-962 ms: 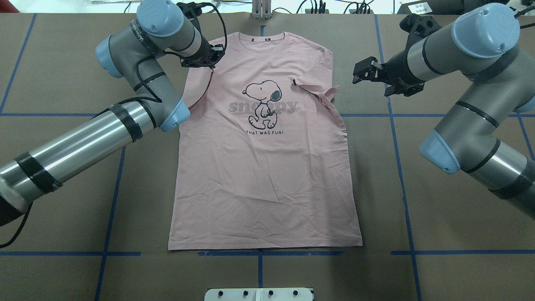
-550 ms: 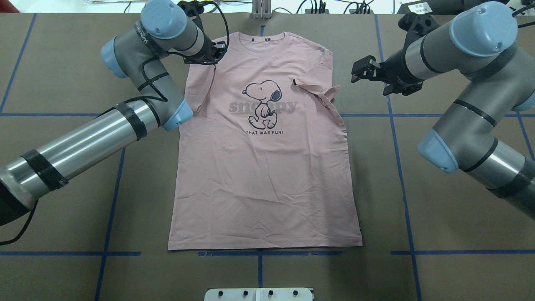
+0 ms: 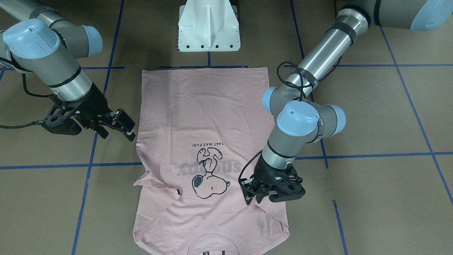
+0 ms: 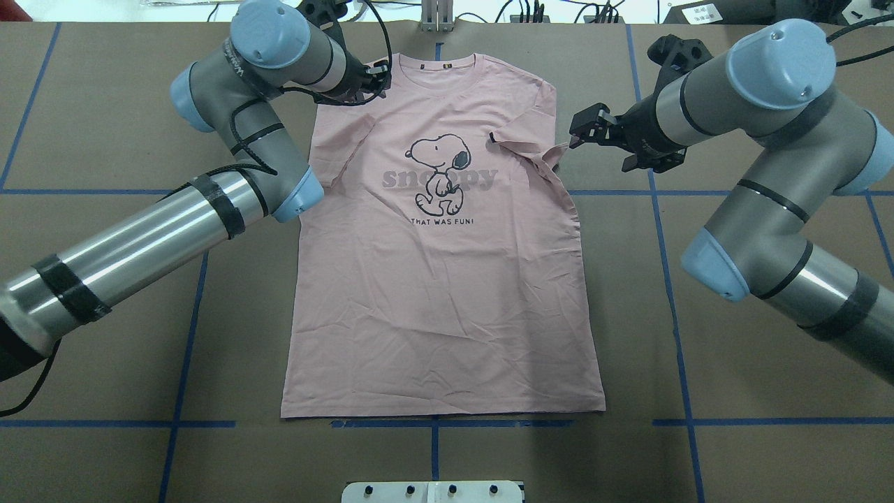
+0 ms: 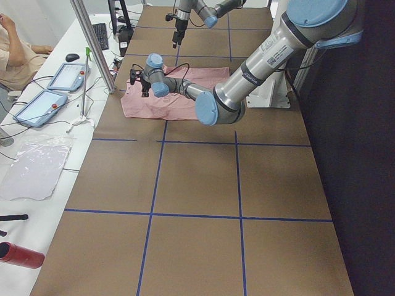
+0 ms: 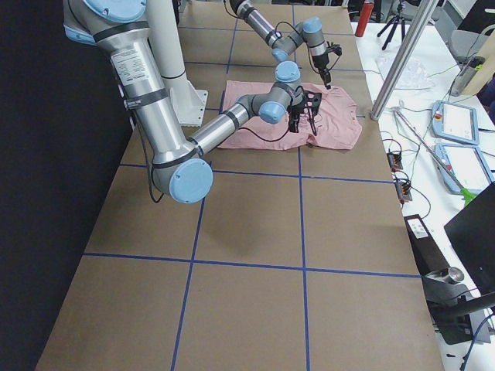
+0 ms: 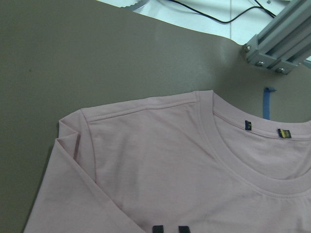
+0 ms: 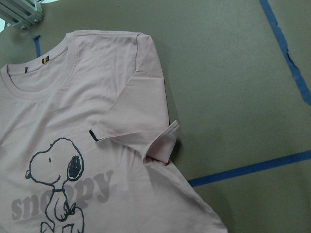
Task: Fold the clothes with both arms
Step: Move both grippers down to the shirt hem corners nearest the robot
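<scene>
Lying print-up on the brown worktop (image 4: 698, 314), the pale pink T-shirt (image 4: 447, 293) has its collar (image 4: 440, 66) between the two sets of fingers and its hem (image 4: 443, 412) well behind them, nearer the robot. The right fingers (image 3: 122, 120) are spread apart and empty, with the rumpled, turned-in sleeve (image 8: 146, 131) just ahead of their tips. The left fingers (image 3: 248, 194) hang over the shirt's other shoulder (image 7: 82, 121). They are slightly parted, though I cannot tell whether they are moving, and the cloth below them lies flat and unlifted. The fabric looks thin, light and limp, so it should drape and crease instead of holding a shape, and a one-sided pull would likely skew it. A pinch through both layers at each shoulder seam, close to the collar, seems the soundest hold. The bunched sleeve would probably want smoothing first.
</scene>
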